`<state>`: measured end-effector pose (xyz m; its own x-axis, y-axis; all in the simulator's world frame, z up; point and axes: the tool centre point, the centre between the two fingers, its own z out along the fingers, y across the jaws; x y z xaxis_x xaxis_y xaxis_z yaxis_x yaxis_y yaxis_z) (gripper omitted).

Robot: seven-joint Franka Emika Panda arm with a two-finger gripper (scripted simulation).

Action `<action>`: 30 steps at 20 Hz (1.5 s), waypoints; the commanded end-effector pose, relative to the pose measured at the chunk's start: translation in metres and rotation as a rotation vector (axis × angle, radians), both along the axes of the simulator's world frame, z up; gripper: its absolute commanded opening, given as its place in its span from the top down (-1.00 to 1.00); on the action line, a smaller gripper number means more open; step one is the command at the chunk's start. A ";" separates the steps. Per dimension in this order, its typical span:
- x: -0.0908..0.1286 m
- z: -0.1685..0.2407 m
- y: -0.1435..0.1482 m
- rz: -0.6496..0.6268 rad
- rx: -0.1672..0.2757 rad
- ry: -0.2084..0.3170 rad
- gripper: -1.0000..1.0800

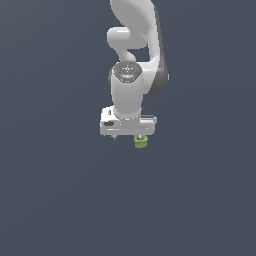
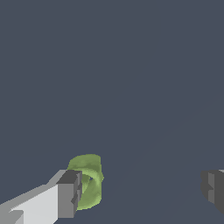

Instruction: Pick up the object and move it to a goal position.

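Looking at the exterior view, I see the white arm [image 1: 134,55] coming down from the top of the picture, with its wrist pointing straight down over the dark grey-blue surface [image 1: 55,200]. Under the wrist sits the flat white body of the gripper [image 1: 128,136]. At its lower edge, toward the exterior view's right, the object [image 1: 141,142] shows as a small lime-green piece. It is much smaller than the gripper body, and part of it is hidden behind that body. From this view I cannot tell if the object rests on the surface or is lifted from it.

In the wrist view I see more detail. One finger [image 2: 69,194], white with a dark grey pad, stands at one side of the picture, and the object [image 2: 89,181] lies beneath and beyond that finger, partly hidden by it. The object looks like a chunky green ring or cup lying on its side, with a hollow middle. The second finger [image 2: 213,189] is at the far opposite edge, well apart from the object, with bare surface between them. So the jaws stand wide, and neither pad is seen to grip the object. Nothing is clamped between them.
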<state>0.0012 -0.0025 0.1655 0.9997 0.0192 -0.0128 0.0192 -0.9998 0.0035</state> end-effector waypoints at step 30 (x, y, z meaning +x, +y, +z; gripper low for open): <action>-0.051 -0.056 0.048 0.111 -0.002 0.004 -0.92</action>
<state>-0.0433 0.0386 0.1145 0.9929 0.1172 -0.0223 0.1174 -0.9931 0.0068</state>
